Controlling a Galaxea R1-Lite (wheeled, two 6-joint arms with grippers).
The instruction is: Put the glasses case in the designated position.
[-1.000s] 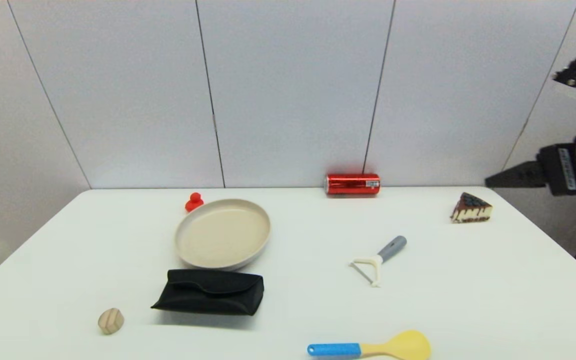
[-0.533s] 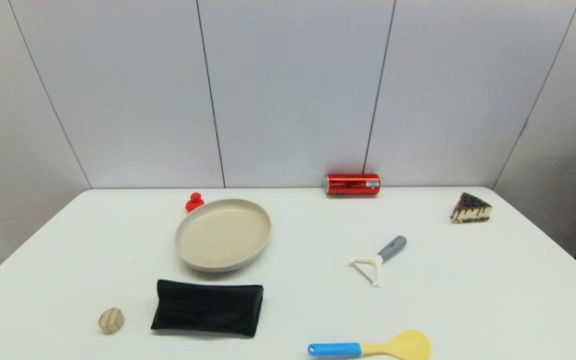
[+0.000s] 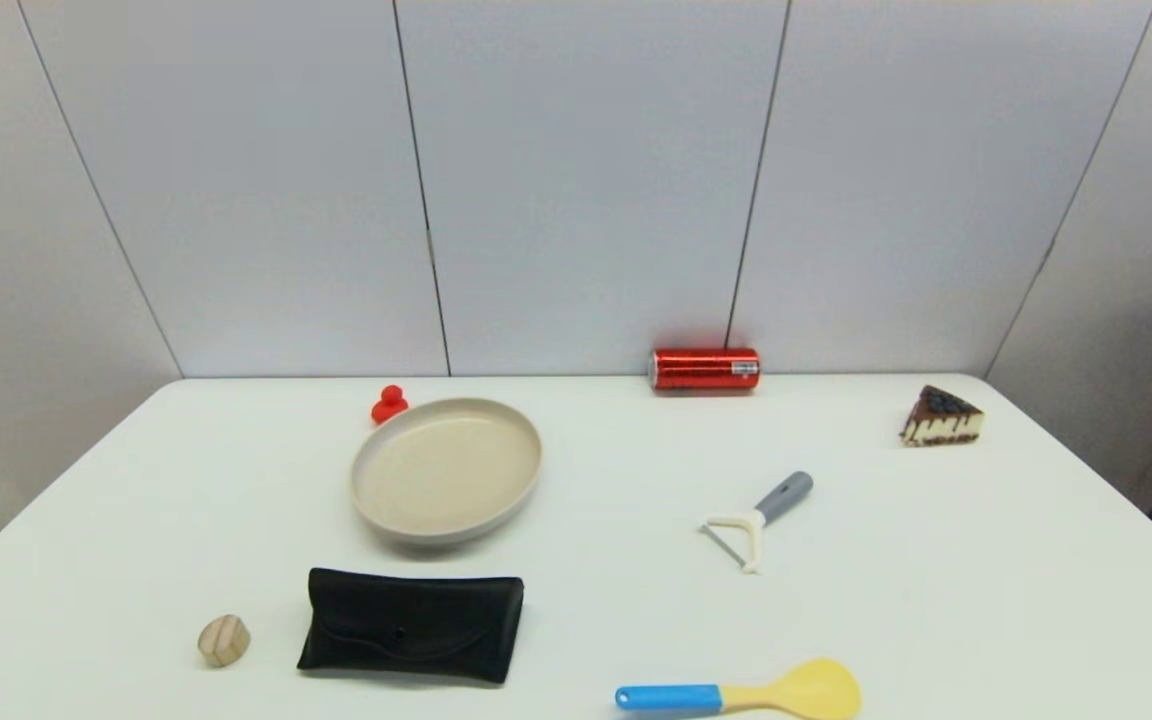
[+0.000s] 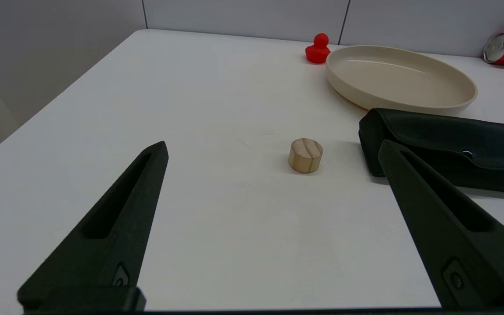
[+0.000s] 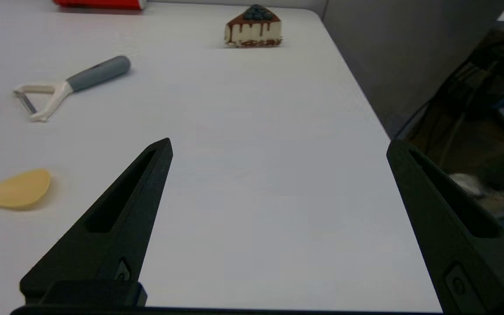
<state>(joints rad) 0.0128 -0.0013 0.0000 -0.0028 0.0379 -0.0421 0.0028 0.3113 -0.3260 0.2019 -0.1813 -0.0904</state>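
Note:
The glasses case (image 3: 411, 625), a long flat black pouch, lies flat on the white table at the front left, curved flap and small snap button facing up. It rests just in front of the beige plate (image 3: 436, 535). Neither arm shows in the head view. In the left wrist view my left gripper (image 4: 273, 144) is open and empty, low over the table's left part, and the case (image 4: 453, 146) lies beside one of its fingers. My right gripper (image 5: 279, 143) is open and empty over the table's right side, far from the case.
A wooden block (image 3: 223, 641) sits left of the case. A red duck (image 3: 388, 404) stands behind the plate, and a red can (image 3: 705, 368) lies at the back wall. A cake slice (image 3: 941, 417), a peeler (image 3: 758, 518) and a blue-and-yellow spoon (image 3: 741, 693) are on the right.
The case, propped up against the plate one second ago, has dropped flat and now shows its flap and snap. The right arm has left the head view.

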